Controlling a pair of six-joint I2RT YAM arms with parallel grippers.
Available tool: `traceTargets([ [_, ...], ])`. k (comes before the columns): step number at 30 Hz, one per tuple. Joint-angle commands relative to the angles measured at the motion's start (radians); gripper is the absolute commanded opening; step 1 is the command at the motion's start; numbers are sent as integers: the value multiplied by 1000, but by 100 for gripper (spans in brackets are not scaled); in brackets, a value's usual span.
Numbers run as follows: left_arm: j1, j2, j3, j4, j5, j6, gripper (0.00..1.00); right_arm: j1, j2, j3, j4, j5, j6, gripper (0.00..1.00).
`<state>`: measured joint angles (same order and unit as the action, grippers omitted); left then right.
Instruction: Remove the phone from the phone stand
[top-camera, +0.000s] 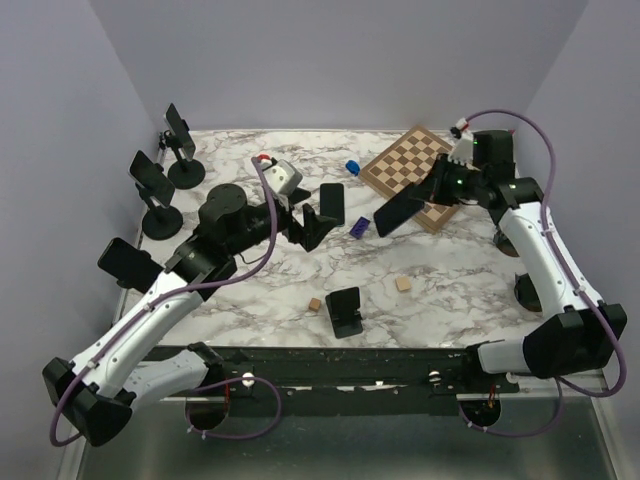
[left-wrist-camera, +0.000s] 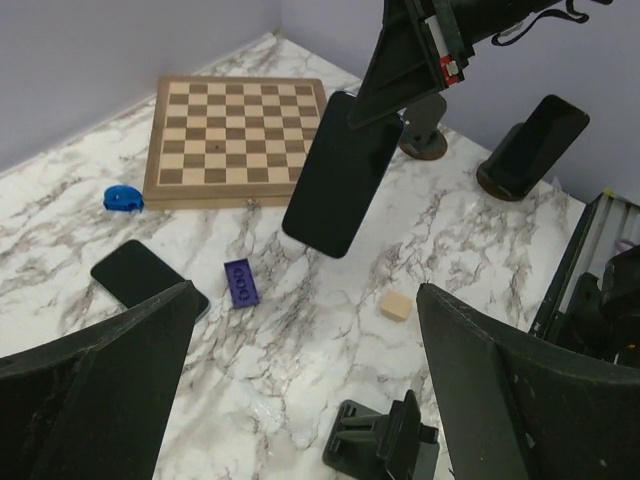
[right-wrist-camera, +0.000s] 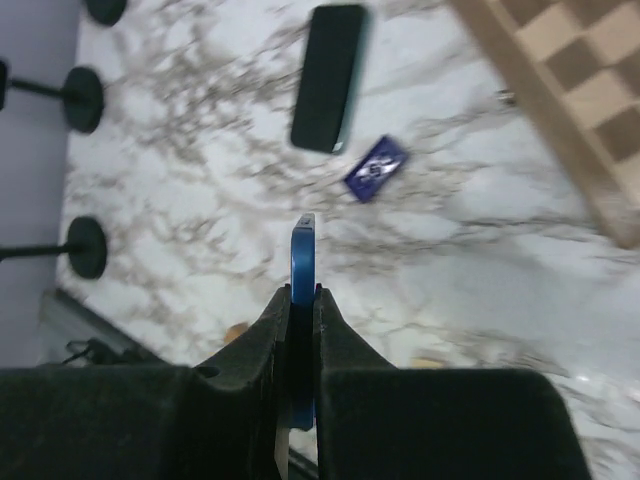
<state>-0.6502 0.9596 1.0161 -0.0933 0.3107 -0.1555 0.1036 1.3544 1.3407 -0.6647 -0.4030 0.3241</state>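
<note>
My right gripper (top-camera: 430, 192) is shut on a dark phone (top-camera: 398, 211) and holds it tilted in the air in front of the chessboard. In the right wrist view the phone (right-wrist-camera: 304, 255) shows edge-on, blue, pinched between the fingers (right-wrist-camera: 270, 330). The left wrist view shows the same phone (left-wrist-camera: 345, 175) hanging from the right gripper above the table. A small black phone stand (top-camera: 345, 312) stands empty near the front; it also shows in the left wrist view (left-wrist-camera: 385, 440). My left gripper (top-camera: 312, 228) is open and empty, above the table's middle, its fingers (left-wrist-camera: 90, 390) wide apart.
A second phone (top-camera: 332, 203) lies flat mid-table beside a purple brick (top-camera: 360, 227). A chessboard (top-camera: 410, 172) lies at the back right. Two wooden cubes (top-camera: 403, 284) lie near the front. Phones on tall stands (top-camera: 150, 185) line the left edge; another stand (left-wrist-camera: 530, 150) holds a phone at right.
</note>
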Motion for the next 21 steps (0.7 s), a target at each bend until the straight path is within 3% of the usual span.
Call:
traceTargets([
  [1,-5,61,25,-2,40,9,99,157,20,-6,128,-211,147,1],
  [9,-29,19,-130,119,-20,268,99,435,103,-1,210,-178,202,1],
  [21,-29,86,-74,5,50,306,99,501,34,-17,273,-101,229,1],
])
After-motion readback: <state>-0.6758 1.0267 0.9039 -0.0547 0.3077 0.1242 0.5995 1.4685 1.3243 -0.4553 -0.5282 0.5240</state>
